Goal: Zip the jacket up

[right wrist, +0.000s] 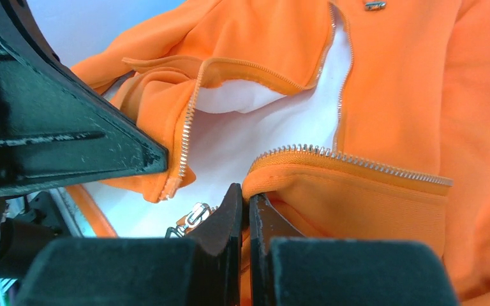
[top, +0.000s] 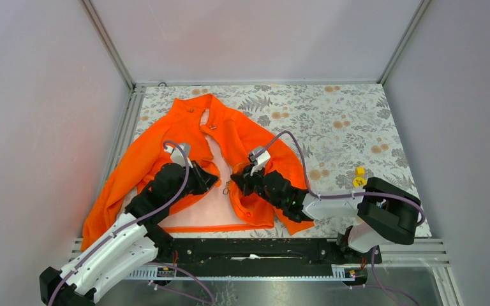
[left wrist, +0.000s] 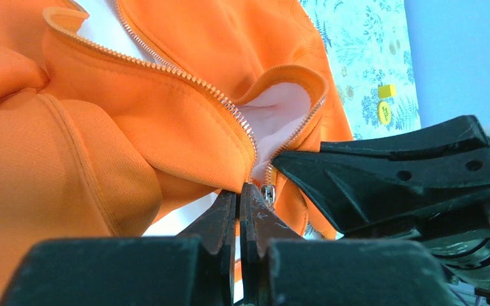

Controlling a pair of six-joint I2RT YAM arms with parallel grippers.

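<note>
My left pincer (left wrist: pixel 239 191) and right pincer (right wrist: pixel 245 194) were both pinched shut on the near hem corners of the jacket (top: pixel 255 137), lying open on the table (top: pixel 344 121), the zip slider (left wrist: pixel 268 192) just between them, its teeth (left wrist: pixel 185 80) running away from me toward the collar (top: pixel 194 102).

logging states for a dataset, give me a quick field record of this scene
jacket: spread on floral table, front open, pale lining showing
zipper: undone, slider at one track's lower end
left end effector: shut on jacket edge beside slider
right end effector: shut on the other front edge
other: small yellow items on table's right
</note>
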